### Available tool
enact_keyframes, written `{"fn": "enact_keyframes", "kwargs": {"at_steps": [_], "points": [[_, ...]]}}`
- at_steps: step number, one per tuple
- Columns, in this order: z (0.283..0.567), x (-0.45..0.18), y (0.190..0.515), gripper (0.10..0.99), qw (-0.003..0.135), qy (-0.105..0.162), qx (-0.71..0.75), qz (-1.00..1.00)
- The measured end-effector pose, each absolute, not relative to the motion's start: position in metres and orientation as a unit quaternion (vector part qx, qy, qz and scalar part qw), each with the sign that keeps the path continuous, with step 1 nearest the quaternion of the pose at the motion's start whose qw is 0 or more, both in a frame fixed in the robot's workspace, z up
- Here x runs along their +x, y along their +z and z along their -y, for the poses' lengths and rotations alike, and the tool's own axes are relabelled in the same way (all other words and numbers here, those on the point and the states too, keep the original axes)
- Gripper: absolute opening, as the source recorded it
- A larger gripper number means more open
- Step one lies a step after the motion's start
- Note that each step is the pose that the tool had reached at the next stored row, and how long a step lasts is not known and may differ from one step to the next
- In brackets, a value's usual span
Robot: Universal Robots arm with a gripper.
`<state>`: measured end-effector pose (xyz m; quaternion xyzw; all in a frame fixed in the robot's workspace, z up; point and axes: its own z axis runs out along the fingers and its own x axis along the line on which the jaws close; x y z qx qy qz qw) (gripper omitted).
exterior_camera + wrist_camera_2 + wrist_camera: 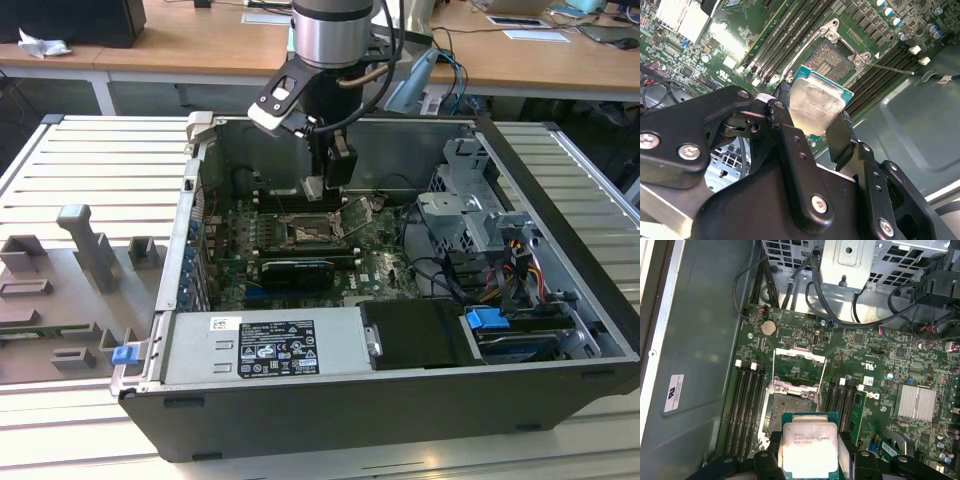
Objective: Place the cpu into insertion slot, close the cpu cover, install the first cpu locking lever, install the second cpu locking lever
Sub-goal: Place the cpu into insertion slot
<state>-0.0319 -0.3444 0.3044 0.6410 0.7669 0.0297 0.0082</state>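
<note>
cpu [815,102] [810,447]: clamped in the gripper [815,114] [810,457], fingers [785,102] closed on two opposite edges, pale metal face towards both wrist cameras. It is held in the air, not seated.

insertion slot [831,56] [784,409]: bare, dark centre exposed, directly beyond the cpu in both wrist views. Cannot tell how large the gap is.

cpu cover [798,352]: swung open, lying back on the far side of the slot, with green board showing through its cut-out.

A thin wire lever [890,67] sticks out from the slot's corner, across the memory slots [747,405].

Exterior view: gripper [322,188] hangs inside the open PC case [400,400], over the motherboard [385,265] and just above the slot [305,232]. The case rests on a slatted surface [90,150]. Grey fixture blocks [85,245] are on the exterior view's left.
</note>
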Motion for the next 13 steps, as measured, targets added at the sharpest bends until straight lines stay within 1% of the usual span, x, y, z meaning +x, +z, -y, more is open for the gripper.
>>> {"fn": "enact_keyframes", "kwargs": {"at_steps": [13], "points": [[0.3444, -0.0319, 0.3011, 0.529, 0.008, 0.029, 0.641, -0.767]]}}
